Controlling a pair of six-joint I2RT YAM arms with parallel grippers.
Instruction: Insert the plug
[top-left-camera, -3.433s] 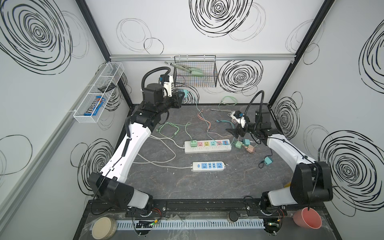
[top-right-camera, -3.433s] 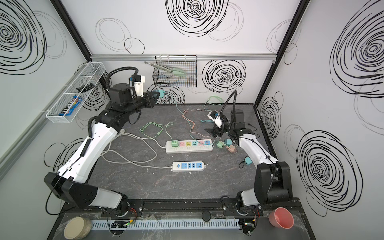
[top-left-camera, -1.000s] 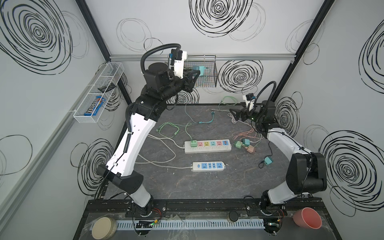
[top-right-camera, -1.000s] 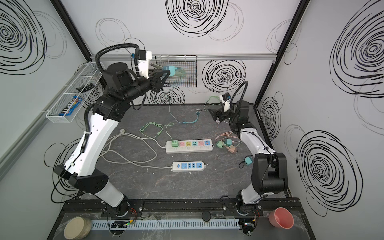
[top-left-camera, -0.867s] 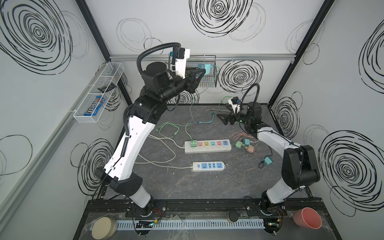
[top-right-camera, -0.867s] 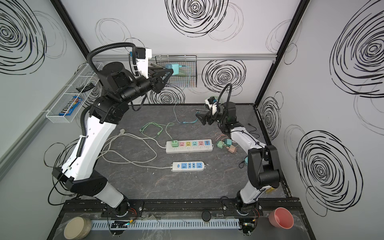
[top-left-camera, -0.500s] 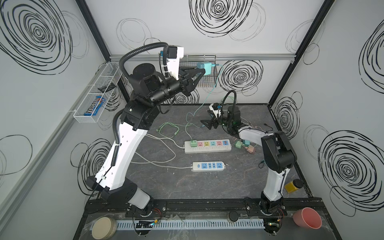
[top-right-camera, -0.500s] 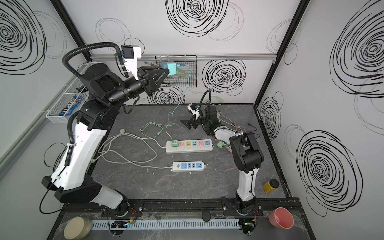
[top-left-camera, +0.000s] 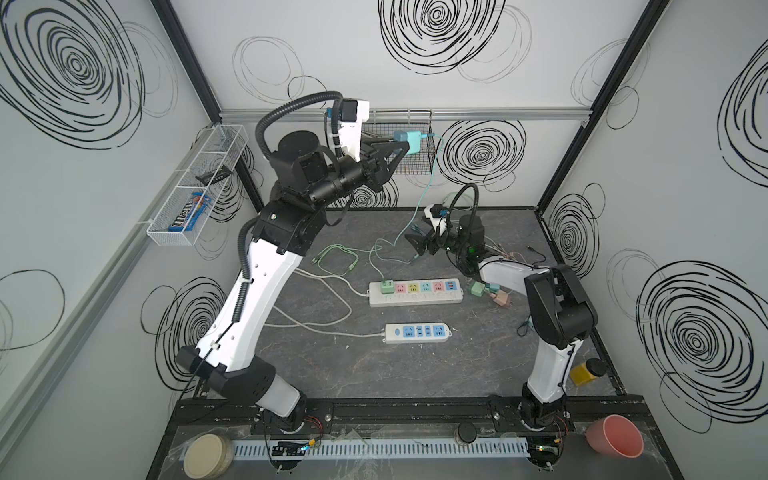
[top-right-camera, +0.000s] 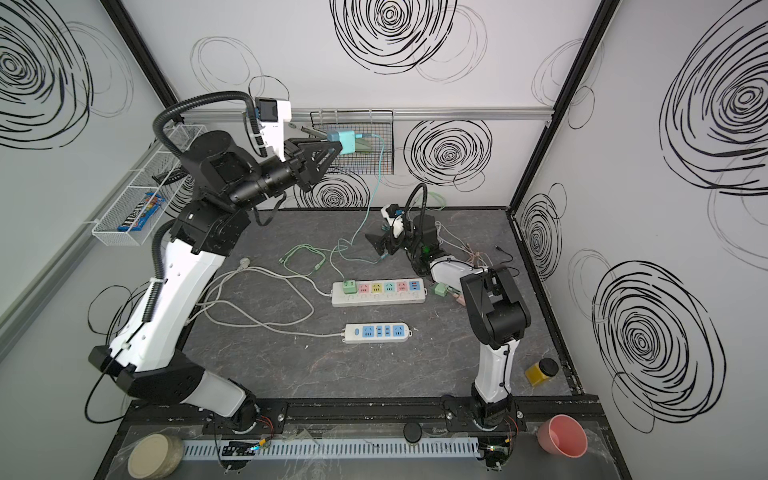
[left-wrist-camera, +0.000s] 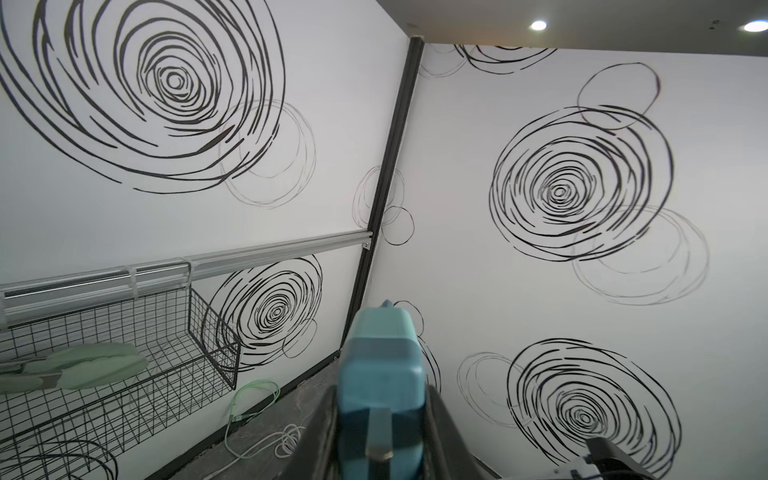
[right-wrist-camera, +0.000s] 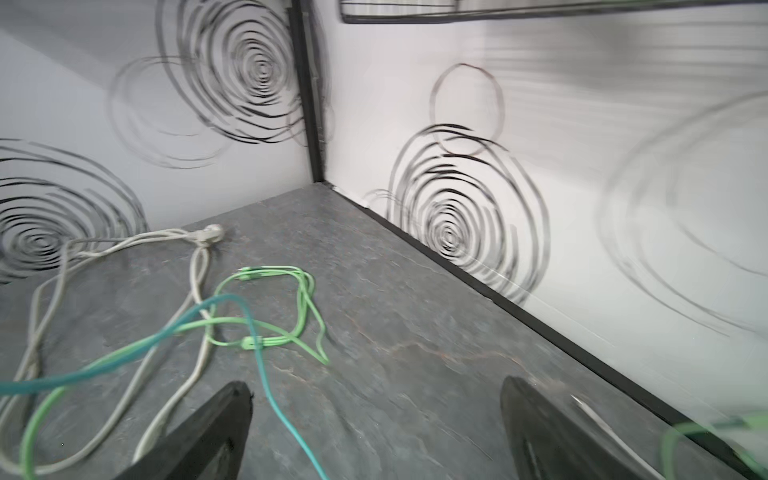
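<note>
A teal plug (top-left-camera: 402, 138) (top-right-camera: 345, 142) (left-wrist-camera: 380, 365) is held high in the air in front of the wire basket, with my left gripper (top-left-camera: 400, 145) (top-right-camera: 336, 146) (left-wrist-camera: 380, 419) shut on it. Its teal cable (top-left-camera: 428, 187) (top-right-camera: 370, 195) (right-wrist-camera: 266, 374) hangs down to the table. Low over the back middle of the table, my right gripper (top-left-camera: 417, 246) (top-right-camera: 376, 246) (right-wrist-camera: 374, 399) stands open, and the cable runs loose through the gap. A white power strip with pastel sockets (top-left-camera: 415, 294) (top-right-camera: 378, 293) lies mid-table, a green plug (top-left-camera: 387, 286) in its leftmost socket.
A second strip with blue sockets (top-left-camera: 417, 332) lies nearer the front. Loose plugs (top-left-camera: 490, 291) sit to the right of the pastel strip. A green cable (top-left-camera: 336, 259) and white cords (top-left-camera: 316, 307) lie at the left. The wire basket (top-left-camera: 415, 166) hangs on the back wall. A yellow jar (top-left-camera: 584, 370) stands front right.
My right arm has swung left from the back right toward the table's middle, reaching the hanging teal cable. The left gripper keeps the plug by the basket; its arm has risen.
</note>
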